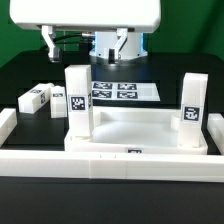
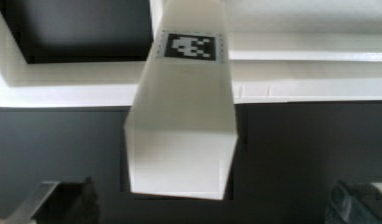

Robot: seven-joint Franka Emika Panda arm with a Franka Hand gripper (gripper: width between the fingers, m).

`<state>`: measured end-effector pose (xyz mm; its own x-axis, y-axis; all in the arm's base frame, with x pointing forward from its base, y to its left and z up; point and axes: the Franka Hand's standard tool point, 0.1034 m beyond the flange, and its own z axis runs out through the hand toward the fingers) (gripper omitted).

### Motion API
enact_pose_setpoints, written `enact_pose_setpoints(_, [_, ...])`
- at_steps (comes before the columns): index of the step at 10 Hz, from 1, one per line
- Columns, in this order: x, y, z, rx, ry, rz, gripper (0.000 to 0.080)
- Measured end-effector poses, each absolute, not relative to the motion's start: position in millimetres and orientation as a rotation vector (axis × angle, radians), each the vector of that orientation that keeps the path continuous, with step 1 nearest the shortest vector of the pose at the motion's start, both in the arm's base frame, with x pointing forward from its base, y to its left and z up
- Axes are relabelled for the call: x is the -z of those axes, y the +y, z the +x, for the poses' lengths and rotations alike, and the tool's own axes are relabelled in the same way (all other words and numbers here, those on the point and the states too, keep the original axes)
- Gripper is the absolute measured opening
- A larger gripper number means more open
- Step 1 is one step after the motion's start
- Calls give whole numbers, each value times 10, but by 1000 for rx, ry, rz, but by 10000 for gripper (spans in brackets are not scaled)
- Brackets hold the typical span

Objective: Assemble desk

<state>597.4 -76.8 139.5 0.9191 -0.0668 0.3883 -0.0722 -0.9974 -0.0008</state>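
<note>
Wrist view showed the pincer (image 2: 209,205) released, jaws spread wide, with the upright desk leg (image 2: 184,130) centred between them, long axis running straight down.

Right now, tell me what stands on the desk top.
On the top two legs stand upright: the left leg and the right leg, sides as in the exterior view. The sockets under them are covered, so how deep they sit cannot be seen.
</note>
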Motion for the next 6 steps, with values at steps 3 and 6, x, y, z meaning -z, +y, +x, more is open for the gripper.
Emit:
enact_pose_setpoints(3, [-1340,-706,6027,-349,-99,3184,649])
enact_pose_setpoints(6, [-1231,-783,5984,-192,-117,3221,649])
